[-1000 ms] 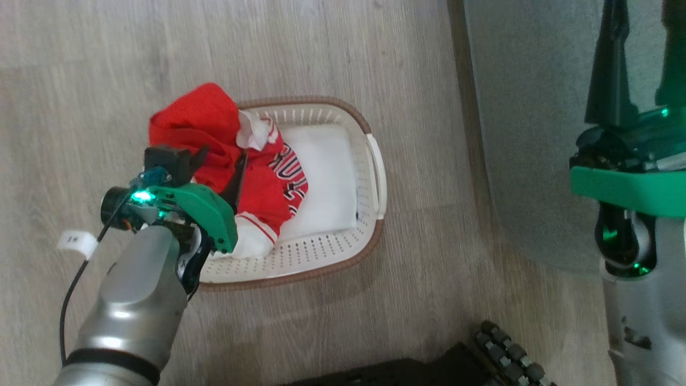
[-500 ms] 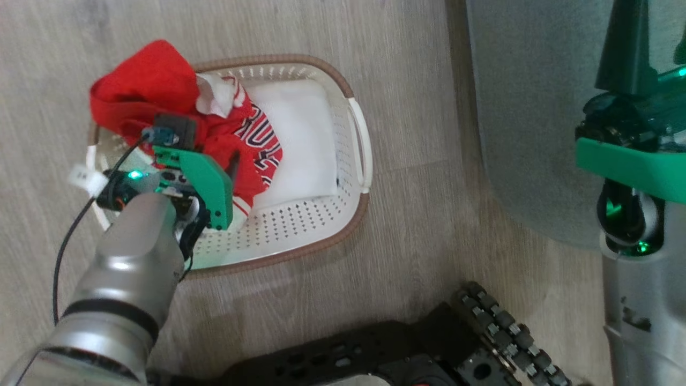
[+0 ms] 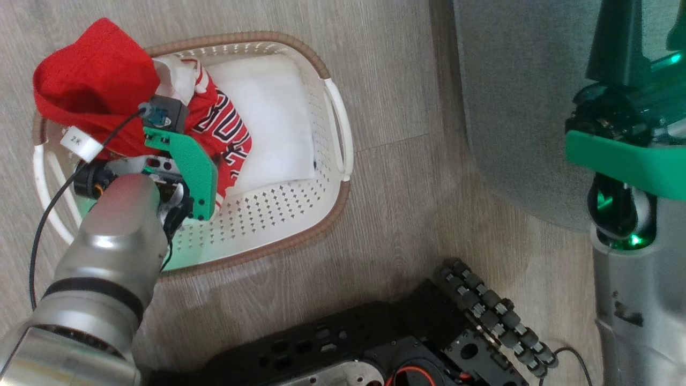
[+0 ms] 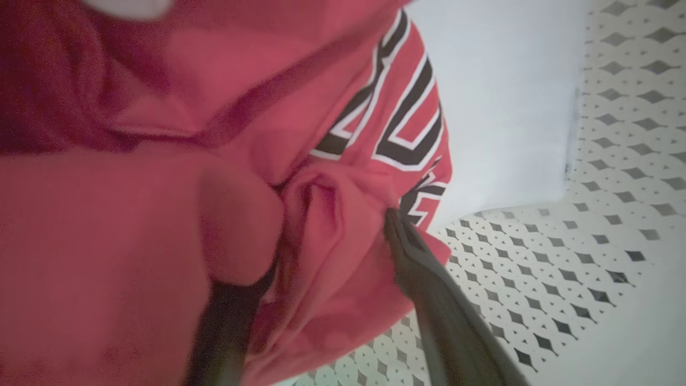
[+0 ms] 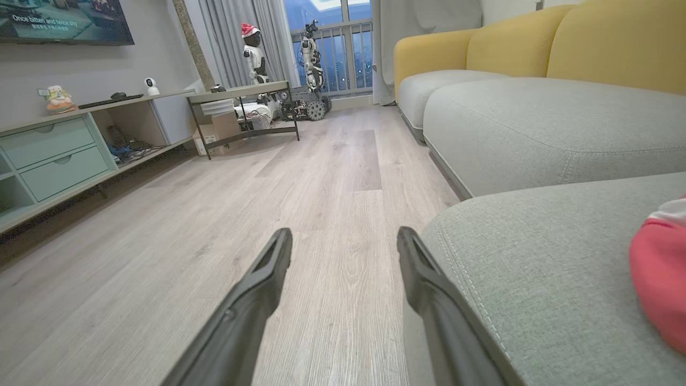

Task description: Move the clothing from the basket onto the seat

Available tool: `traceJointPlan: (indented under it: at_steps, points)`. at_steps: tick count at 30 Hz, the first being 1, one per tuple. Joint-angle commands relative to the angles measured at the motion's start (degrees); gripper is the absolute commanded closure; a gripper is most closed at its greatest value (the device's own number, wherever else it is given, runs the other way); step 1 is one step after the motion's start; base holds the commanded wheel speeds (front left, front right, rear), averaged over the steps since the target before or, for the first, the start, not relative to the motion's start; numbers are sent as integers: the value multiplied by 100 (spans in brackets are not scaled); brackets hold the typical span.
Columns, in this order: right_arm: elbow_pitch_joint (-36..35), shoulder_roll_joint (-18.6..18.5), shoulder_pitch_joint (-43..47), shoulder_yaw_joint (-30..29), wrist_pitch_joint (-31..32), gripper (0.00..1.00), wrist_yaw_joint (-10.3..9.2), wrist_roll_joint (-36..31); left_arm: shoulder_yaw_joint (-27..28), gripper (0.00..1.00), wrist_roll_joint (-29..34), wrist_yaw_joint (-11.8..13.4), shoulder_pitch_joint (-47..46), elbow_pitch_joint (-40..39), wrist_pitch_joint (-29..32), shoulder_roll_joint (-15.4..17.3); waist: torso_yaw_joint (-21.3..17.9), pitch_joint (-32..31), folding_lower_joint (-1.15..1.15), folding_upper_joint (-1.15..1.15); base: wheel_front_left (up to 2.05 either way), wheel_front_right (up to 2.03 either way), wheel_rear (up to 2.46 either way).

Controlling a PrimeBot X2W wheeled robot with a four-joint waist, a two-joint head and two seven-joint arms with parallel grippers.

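One heap of red clothing lies in the basket at the head view's left end. Part of it spills over the brown rim, beside the white pad. The left gripper is pushed into the heap. Its fingers stand wide with a bunched fold between them, one tip buried under cloth, not pinching. The basket stands on the wooden floor, near the seat. The right gripper hovers at the seat's edge, fingers wide and empty. A red piece with white trim lies on the seat.
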Motion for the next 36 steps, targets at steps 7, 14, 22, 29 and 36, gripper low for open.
traceJointPlan:
  at_steps: [7,14,22,29,36]
  points:
    - [-202,87,97,87,-36,0,-2,-77,-196,100,-292,-35,40,-79,-83,120,-23,55,0,0,0,0,0]
    - [-156,93,83,112,-36,0,-2,-93,-405,100,-493,-35,80,-161,-162,164,-21,2,0,0,0,0,0]
    - [-73,97,101,151,-36,0,-2,-74,-738,100,-746,-35,246,-307,-368,164,-9,-283,0,0,0,0,0]
    - [84,97,248,169,-36,0,-2,-75,-1188,100,-1073,-35,616,-688,-733,88,129,-933,0,0,0,0,0]
    - [320,-7,563,242,-36,0,-2,-60,-1672,100,-1471,-35,1060,-1088,-1182,21,312,-1784,0,0,0,0,0]
